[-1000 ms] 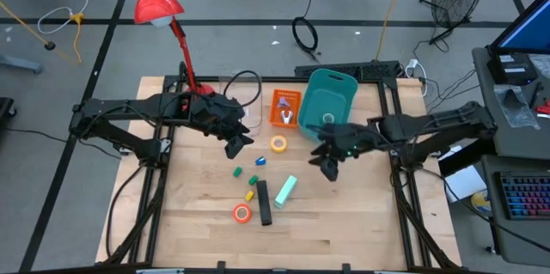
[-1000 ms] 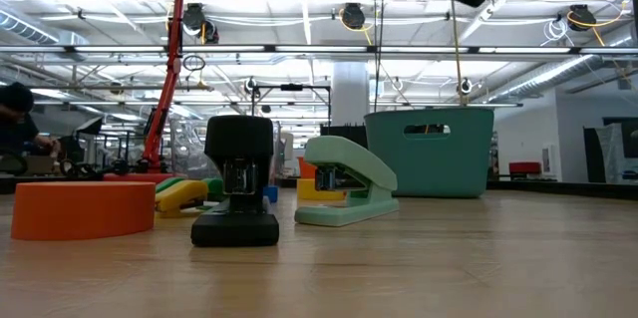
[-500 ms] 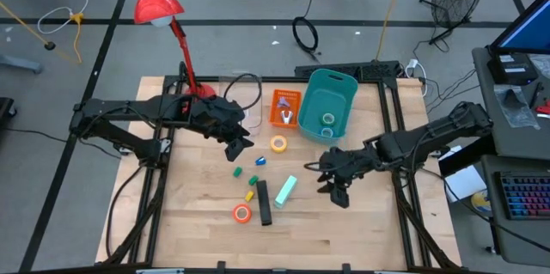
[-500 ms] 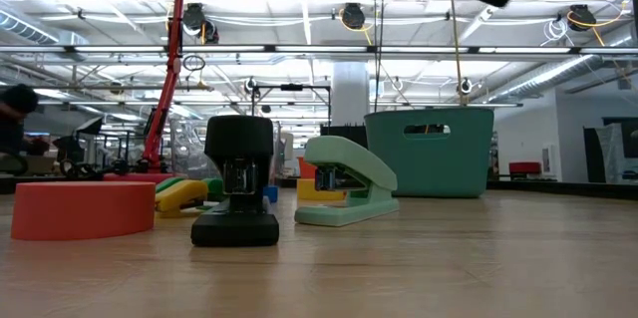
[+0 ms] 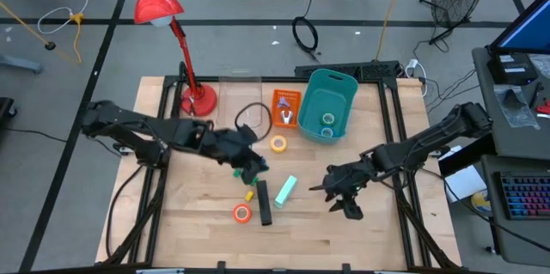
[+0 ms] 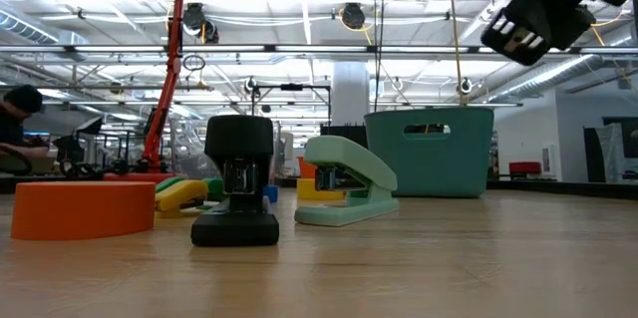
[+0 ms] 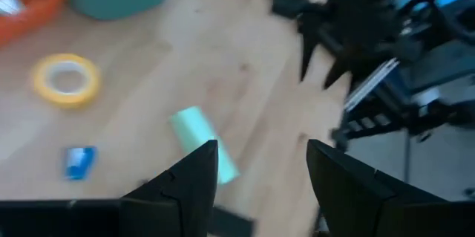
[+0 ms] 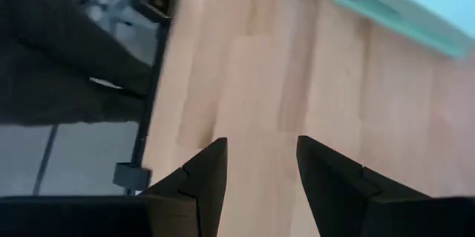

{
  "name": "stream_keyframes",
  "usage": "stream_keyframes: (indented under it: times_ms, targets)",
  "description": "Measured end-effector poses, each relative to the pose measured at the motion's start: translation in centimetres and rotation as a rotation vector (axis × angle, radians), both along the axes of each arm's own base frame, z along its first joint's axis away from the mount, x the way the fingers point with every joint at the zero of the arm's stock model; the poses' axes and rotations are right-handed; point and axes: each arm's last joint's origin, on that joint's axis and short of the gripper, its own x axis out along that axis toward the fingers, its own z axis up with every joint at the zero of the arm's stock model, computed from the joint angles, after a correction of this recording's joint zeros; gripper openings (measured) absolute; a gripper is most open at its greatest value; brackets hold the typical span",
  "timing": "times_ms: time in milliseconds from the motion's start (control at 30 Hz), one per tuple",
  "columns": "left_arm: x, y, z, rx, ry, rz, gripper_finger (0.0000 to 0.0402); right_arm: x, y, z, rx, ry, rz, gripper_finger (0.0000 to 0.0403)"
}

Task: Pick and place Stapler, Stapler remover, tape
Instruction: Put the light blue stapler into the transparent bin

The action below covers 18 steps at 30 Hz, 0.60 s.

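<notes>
We see the counter point(image 5: 344, 222), then the teal bin point(image 5: 329, 102) at its back with a green tape point(image 5: 329, 119) already inside, and an orange tray point(image 5: 284, 107) beside it. Mint stapler point(image 5: 285, 190) lies mid-counter, black stapler point(image 5: 264, 203) just beside it, orange tape point(image 5: 242, 213) near the front, yellow tape point(image 5: 278, 143) near the tray. A small yellow block point(image 5: 250, 196) sits by the black stapler.

Left gripper point(image 5: 254, 169) hangs over the small pieces just behind the staplers — fingers point(image 7: 194, 174) apart, holding nothing. Right gripper point(image 5: 344, 198) is right of the mint stapler, above bare wood; its fingers point(image 8: 199, 174) also stand apart, empty.

Risks, as we judge them: both arms close on the same cluster, so they could clash over the staplers. The two staplers lie nearly touching — a grab at one may knock the other. Flat tape rings may slip from the fingers. We can't make out the remover for sure.
</notes>
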Motion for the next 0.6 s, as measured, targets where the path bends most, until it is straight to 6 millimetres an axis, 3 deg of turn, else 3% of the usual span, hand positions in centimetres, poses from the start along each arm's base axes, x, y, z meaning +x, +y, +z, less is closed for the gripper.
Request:
stream_keyframes:
  times_ms: [167, 367, 600]
  targets:
    - [1.0, -3.6, -0.2, -0.056, -0.104, 0.032, 0.0209, 1.1, -0.3, -1.8, -0.098, -0.038, 0.097, 0.0155]
    - [0.7, -7.0, -1.2, -0.082, -0.109, 0.109, 0.0209, 3.2, -1.2, -3.5, -0.155, -0.033, 0.110, 0.0161]
    - [0.1, -9.3, -1.7, -0.139, -0.102, 0.142, 0.0209, 7.1, -1.1, -1.9, -0.268, -0.155, 0.168, 0.0228]
